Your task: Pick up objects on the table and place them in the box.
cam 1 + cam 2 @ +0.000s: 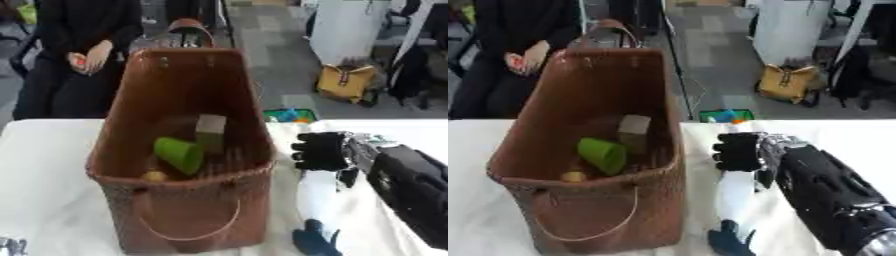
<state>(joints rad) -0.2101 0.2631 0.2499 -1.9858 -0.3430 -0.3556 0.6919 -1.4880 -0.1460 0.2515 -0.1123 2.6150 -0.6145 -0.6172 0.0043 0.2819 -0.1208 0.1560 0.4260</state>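
Observation:
A tall brown woven basket (188,100) with loop handles stands on the white table. Inside lie a green cup (179,154), a tan block (210,129) and a small yellow thing (155,176). Right of the basket a white elongated object (317,197) with a dark blue lower end (313,242) lies on the table. My right hand (319,150) comes in from the right, its black fingers curled round the white object's upper end. A grey bit at the lower left corner (10,246) may be my left hand.
A green, blue and orange item (289,116) sits at the table's far edge behind the basket. A person sits beyond the table at the far left. A yellow bag (346,82) stands on the floor behind.

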